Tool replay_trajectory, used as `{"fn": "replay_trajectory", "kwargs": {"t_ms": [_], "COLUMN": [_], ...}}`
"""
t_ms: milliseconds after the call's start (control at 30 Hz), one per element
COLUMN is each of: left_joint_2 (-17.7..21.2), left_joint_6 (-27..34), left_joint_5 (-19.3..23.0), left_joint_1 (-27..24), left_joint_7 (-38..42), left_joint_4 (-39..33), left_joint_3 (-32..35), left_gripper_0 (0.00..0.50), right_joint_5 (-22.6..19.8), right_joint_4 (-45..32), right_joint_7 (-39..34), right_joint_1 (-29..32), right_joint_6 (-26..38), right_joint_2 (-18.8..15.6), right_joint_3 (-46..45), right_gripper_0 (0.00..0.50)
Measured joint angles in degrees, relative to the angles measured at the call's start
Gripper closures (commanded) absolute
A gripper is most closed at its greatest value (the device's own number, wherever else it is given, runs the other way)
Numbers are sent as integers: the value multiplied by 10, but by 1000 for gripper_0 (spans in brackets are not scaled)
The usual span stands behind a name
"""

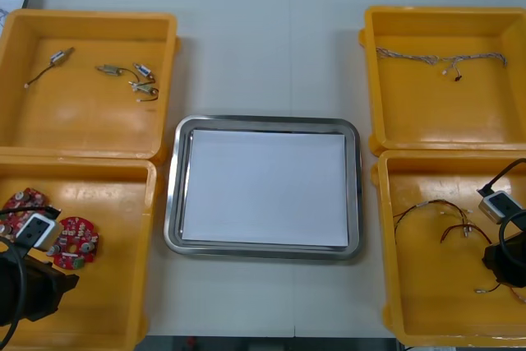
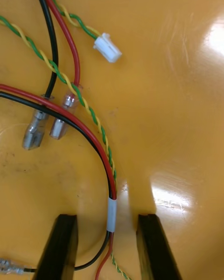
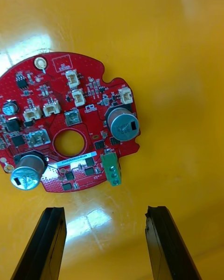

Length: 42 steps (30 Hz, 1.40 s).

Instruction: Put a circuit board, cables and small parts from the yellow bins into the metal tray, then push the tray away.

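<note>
The left jaws stand open, their black fingers [image 3: 46, 242] well apart over bare yellow floor. A round red circuit board [image 3: 70, 121] lies flat just beyond the fingertips, not between them. The right jaws are open too. Between their fingers [image 2: 154, 247] runs a red and black cable [image 2: 111, 214] bound by a white sleeve, with a gap on each side, and a green and yellow twisted wire [image 2: 95, 116] lies alongside it.

From the front, the metal tray [image 1: 173, 203] sits mid-tabletop, white inside and holding nothing. The left jaws hang over the near-left yellow bin [image 1: 107, 302] at 8 o'clock from the tray. A second red board [image 1: 25, 200] lies there as well. The right jaws are in the near-right yellow bin [image 1: 427, 302] at 4 o'clock. Small metal parts [image 1: 136, 80] lie in the far-left yellow bin [image 1: 82, 121] at 10 o'clock. A pale twisted cable [image 1: 440, 59] lies in the far-right yellow bin [image 1: 436, 113] at 2 o'clock.

The tabletop [image 1: 246, 47] is light, with a seam down its middle. Past its far edge the floor is dark.
</note>
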Motion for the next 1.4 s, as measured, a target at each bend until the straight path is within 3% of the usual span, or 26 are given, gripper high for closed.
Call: {"fn": "replay_trajectory", "kwargs": {"t_ms": [33,100,333,567,933,1400], "left_joint_2": [0,0,0,0,0,0], "left_joint_6": [0,0,0,9,33,33], "left_joint_5": [-7,-23,-48,-64,-90,-121], "left_joint_1": [0,0,-2,-14,-41,-44], "left_joint_7": [11,45,182,182,182,182], "left_joint_4": [-1,-3,-9,-10,-10,-10], "left_joint_3": [-5,-15,-33,-34,-51,-73], "left_gripper_0": [0,0,0,0,12,39], "right_joint_5": [0,0,-1,-13,-42,-146], "right_joint_4": [0,0,0,-21,-141,-212], "right_joint_7": [0,0,0,0,0,0], "right_joint_1": [0,0,0,-1,-1,-40], "right_joint_6": [0,0,0,41,160,274], "right_joint_2": [0,0,0,0,1,7], "right_joint_3": [0,0,0,-9,-92,-167], "right_gripper_0": [467,500,500,500,500,500]}}
